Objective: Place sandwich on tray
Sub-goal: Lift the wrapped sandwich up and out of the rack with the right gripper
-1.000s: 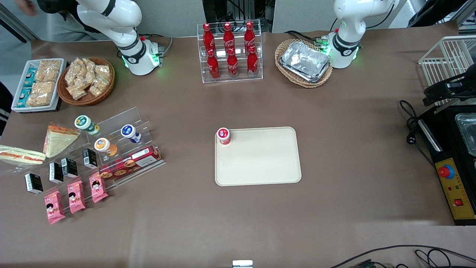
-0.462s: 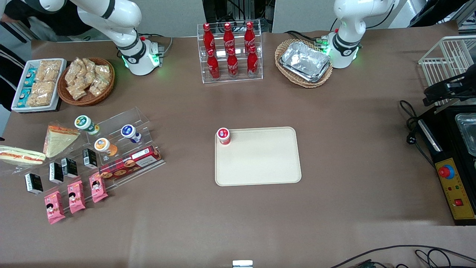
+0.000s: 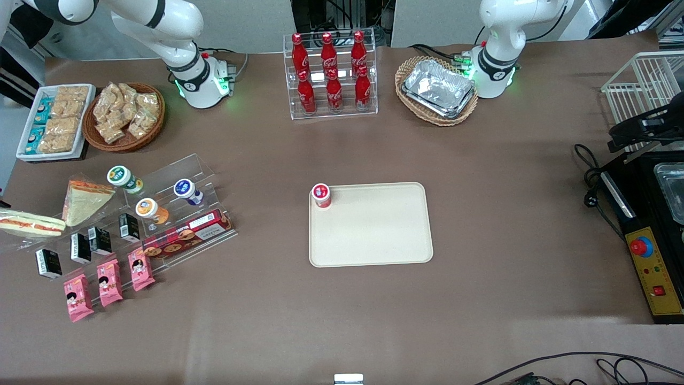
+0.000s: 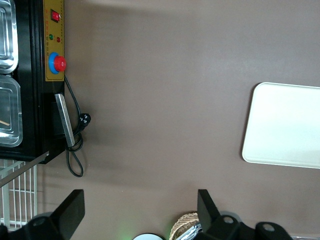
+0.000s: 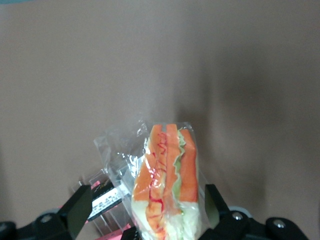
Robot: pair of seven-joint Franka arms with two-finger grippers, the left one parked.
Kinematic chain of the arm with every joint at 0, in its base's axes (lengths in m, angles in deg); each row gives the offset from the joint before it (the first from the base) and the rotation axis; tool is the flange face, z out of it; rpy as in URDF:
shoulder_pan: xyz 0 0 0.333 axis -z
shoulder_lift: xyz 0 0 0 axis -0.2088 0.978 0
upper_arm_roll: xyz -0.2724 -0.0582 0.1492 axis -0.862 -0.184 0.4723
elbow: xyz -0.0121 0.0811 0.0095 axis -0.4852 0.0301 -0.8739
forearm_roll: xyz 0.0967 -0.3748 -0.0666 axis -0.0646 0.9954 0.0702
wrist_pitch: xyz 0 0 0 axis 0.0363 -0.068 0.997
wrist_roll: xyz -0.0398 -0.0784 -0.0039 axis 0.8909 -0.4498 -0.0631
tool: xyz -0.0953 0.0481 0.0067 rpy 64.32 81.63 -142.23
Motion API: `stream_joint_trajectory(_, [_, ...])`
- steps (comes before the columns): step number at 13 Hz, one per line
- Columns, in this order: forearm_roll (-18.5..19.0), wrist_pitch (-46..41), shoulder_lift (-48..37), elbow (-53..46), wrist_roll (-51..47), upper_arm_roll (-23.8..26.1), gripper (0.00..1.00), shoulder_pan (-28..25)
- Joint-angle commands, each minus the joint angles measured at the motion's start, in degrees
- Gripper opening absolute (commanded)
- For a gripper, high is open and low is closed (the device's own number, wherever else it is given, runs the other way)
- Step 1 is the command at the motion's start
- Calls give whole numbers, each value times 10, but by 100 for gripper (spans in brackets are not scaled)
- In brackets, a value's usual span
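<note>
The sandwich (image 3: 29, 223) lies side-on in clear wrap at the working arm's end of the table, two pale slices with a red-orange stripe. In the right wrist view my gripper (image 5: 147, 216) hangs open above it. The sandwich (image 5: 167, 170) shows between the two dark fingers (image 5: 79, 210), closer to one of them and with neither touching it. The gripper itself is outside the front view. The cream-beige tray (image 3: 374, 235) rests at the table's middle, and its edge shows in the left wrist view (image 4: 285, 125).
A small red-capped bottle (image 3: 321, 195) stands on the tray's corner. Beside the sandwich lie a triangular sandwich (image 3: 83, 200), a clear tiered stand (image 3: 176, 208) with bottles, black cartons (image 3: 80, 247) and pink packets (image 3: 109, 283). Cola bottles (image 3: 330, 75) and baskets sit farther from the camera.
The working arm's upper joint has swung into the front view's top corner, and a person there has drawn back. The sandwich and tray have not moved.
</note>
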Motion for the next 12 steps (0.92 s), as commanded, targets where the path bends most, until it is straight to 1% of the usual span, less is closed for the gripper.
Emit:
stream_joint_trajectory(1, [-32, 14, 26, -10, -7, 2, 100, 0])
stream_joint_trajectory(3, [-38, 13, 34, -10, -10, 3, 99, 0])
stream_joint_trajectory(4, [-39, 13, 40, -11, -13, 3, 95, 0])
stream_joint_trajectory(6, [-39, 15, 47, -12, -20, 5, 84, -2])
stream_joint_trajectory(8, [-39, 15, 49, -11, -23, 5, 83, -10])
stream_joint_trajectory(9, [-39, 15, 50, -10, -23, 5, 75, -10])
stream_joint_trajectory(10, [-39, 14, 50, -9, -23, 6, 71, -10])
stream_joint_trajectory(11, [-39, 12, 49, -9, -22, 6, 71, -11])
stream_joint_trajectory(12, [-38, 11, 49, -9, -21, 6, 66, -11])
